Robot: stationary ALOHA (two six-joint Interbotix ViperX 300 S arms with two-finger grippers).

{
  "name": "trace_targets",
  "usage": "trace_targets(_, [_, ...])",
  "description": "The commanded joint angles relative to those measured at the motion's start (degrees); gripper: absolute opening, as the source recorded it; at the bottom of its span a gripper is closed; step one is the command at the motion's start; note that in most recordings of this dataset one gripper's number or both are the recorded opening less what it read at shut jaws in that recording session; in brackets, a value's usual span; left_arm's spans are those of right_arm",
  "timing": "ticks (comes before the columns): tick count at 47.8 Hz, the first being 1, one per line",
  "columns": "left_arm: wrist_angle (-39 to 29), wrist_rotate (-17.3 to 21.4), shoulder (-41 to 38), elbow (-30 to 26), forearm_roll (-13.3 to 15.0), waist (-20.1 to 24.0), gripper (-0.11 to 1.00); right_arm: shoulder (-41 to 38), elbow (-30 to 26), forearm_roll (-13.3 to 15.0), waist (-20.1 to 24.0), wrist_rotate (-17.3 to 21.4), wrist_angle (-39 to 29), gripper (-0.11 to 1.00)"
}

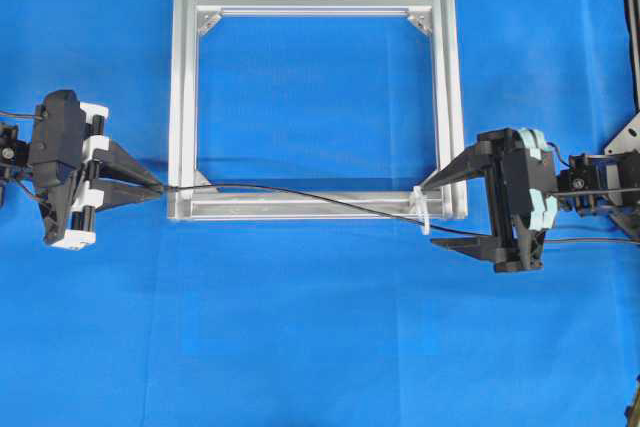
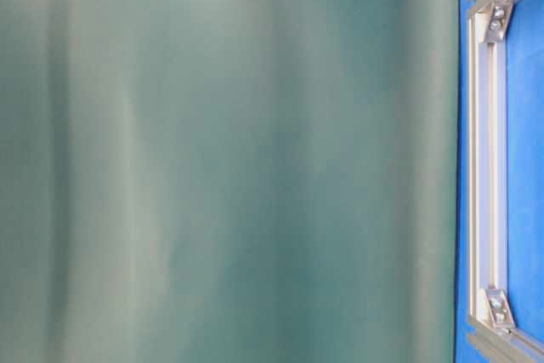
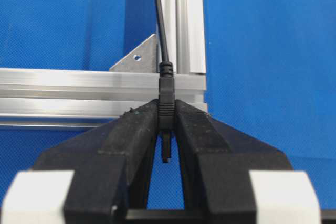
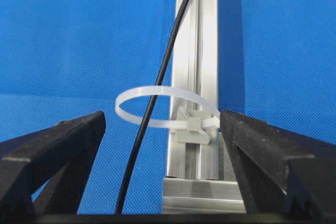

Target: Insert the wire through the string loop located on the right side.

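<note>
The wire (image 1: pixel 300 194) is a thin black cable that runs along the silver frame's (image 1: pixel 180 97) near bar. My left gripper (image 1: pixel 160 187) is at the frame's near-left corner, shut on the wire's ribbed plug (image 3: pixel 166 103), whose tip pokes back between the fingers. At the near-right corner the wire (image 4: pixel 157 90) passes through the white string loop (image 4: pixel 178 124), a zip tie on a small mount. My right gripper (image 1: pixel 435 215) stands open with a finger on either side of the string loop (image 1: pixel 422 209) and touches neither the loop nor the wire.
The frame (image 2: pixel 489 167) lies flat on the blue cloth (image 1: pixel 320 347), with corner brackets (image 3: pixel 137 59) inside it. Past the loop the wire trails right under the right gripper. A blurred green backdrop (image 2: pixel 229 159) hangs behind the table.
</note>
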State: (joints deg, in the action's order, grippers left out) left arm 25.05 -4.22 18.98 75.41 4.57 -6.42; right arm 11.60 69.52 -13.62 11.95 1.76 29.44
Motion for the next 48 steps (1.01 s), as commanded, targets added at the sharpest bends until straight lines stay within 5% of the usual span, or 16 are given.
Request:
trace_targets(1, [0.1, -0.1, 0.4, -0.4, -0.2, -0.1, 0.17, 0.9, -0.9, 0.1, -0.1, -0.1, 0.1, 0.92])
trace_targets(10, [-2.3, -0.1, 0.3, -0.4, -0.2, -0.2, 0.73, 0.9, -0.8, 0.1, -0.1, -0.1, 0.1, 0.92])
trace_targets(14, [-2.5, -0.1, 0.4, -0.4, -0.2, -0.2, 0.87, 0.9, -0.8, 0.1, -0.1, -0.1, 0.0, 0.92])
trace_targets(30, [-2.8, -0.1, 2.2, -1.1, -0.2, -0.1, 0.82, 3.4, -1.0, 0.1, -0.1, -0.1, -1.2, 0.92])
trace_targets(48, [-7.7, 0.2, 9.2, -3.9, -0.2, -0.1, 0.82, 16.3, -1.6, 0.1, -1.6, -2.3, -11.2, 0.92])
